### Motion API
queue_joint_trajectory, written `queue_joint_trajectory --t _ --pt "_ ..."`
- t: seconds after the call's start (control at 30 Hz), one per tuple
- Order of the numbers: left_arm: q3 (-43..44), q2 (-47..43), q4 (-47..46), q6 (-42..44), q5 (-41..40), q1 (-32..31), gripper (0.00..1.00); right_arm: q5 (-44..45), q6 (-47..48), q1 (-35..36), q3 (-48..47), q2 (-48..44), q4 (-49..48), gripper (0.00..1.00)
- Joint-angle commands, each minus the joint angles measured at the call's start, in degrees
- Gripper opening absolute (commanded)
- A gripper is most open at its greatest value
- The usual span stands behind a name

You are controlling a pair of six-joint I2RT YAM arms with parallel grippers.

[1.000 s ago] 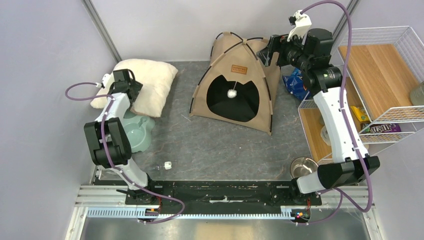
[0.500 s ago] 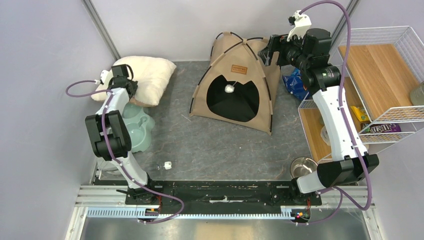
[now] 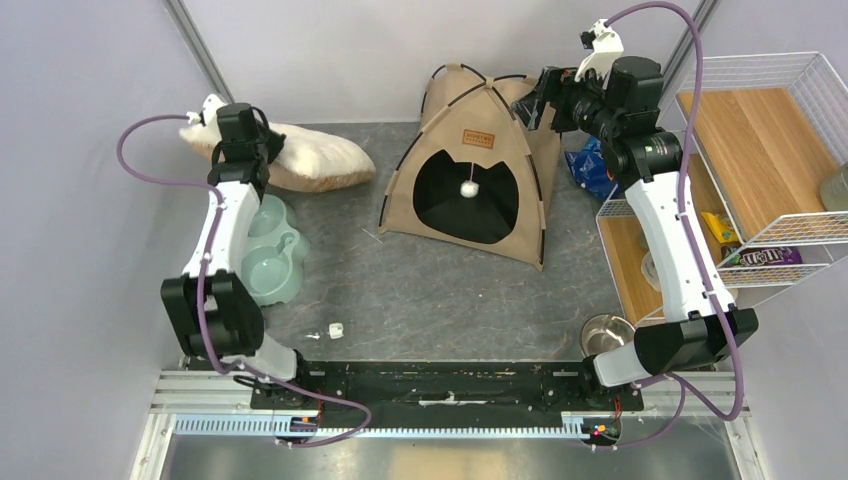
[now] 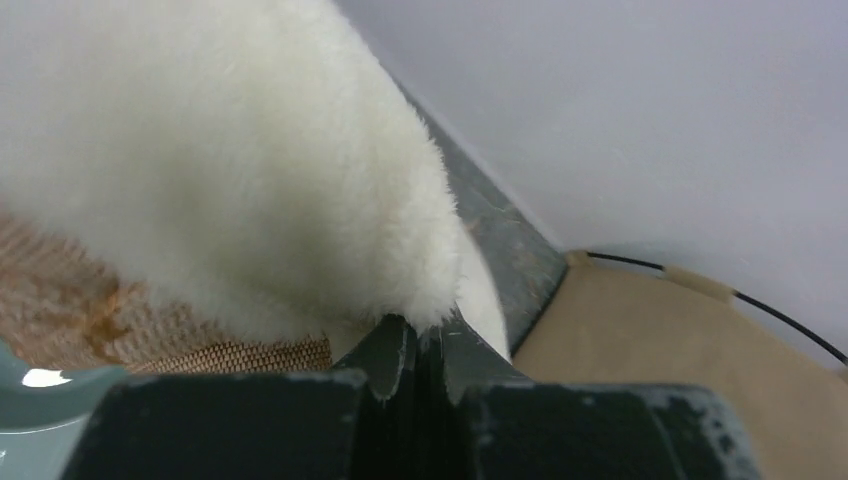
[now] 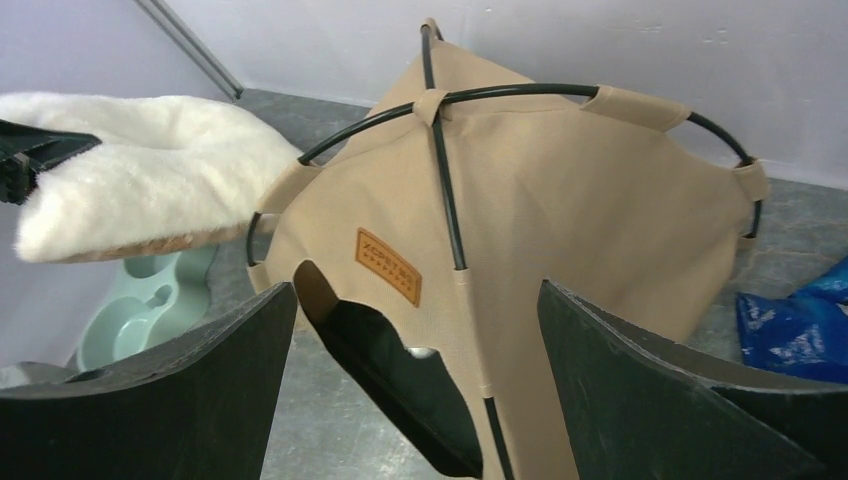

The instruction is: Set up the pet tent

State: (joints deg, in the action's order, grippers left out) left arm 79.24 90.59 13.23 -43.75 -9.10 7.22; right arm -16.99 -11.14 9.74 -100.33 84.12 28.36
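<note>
Gray-matted tabletop (image 3: 440,300), lilac walls all round. The pet tent (image 3: 470,150) is standing upright at top centre of the overhead view, poles crossing at the peak and its dark doorway facing the bottom edge of the frame.

To its left, in the upper-left corner, a fluffy white pillow (image 3: 315,162) is stretching left-to-right, its long axis pointing roughly at the tent's side and its right end near but apart from the fabric. The left gripper (image 4: 425,350) is pinching the pillow's edge, fingers clamped tight on the fleece, w/ part of the pillow hanging over a teal double bowl (image 3: 265,250).

The right gripper (image 5: 417,290) is hovering at the tent's upper-right shoulder, fingers spread wide and gripping nothing. In its wrist view the crossed poles are sitting just beyond and between the fingers. That makes the right arm the nearer one to the tent. The doorway lies down-frame & right of the pillow, so inserting it likely means swinging across to the front.

A white pompom (image 3: 468,186) is dangling in the opening.
</note>
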Motion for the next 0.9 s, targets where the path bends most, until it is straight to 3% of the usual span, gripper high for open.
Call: queue_joint_trajectory --t 0.0,0.23,0.5,0.73,0.87 --pt "3.73 -9.46 -3.66 9.13 -1.85 -2.81 0.02 -4.23 -3.54 -0.19 -2.37 -1.12 0.77 0.97" --pt "11.31 -15.93 9.15 16.47 -3.14 -6.52 0.02 -8.06 -4.79 -0.22 -4.44 -0.21 6.55 0.96" --pt "10.87 -27.93 14.71 21.85 -1.02 -11.62 0.02 -10.15 -8.95 -0.21 -2.85 -1.58 4.67 0.96" --pt "10.71 -36.0 19.04 24.73 8.9 -11.76 0.02 -10.54 -12.1 -0.16 0.43 -2.99 2.34 0.96" --pt "12.7 -37.62 21.39 26.6 20.68 -11.75 0.02 -12.99 -15.12 -0.07 2.78 -3.96 0.33 0.96"
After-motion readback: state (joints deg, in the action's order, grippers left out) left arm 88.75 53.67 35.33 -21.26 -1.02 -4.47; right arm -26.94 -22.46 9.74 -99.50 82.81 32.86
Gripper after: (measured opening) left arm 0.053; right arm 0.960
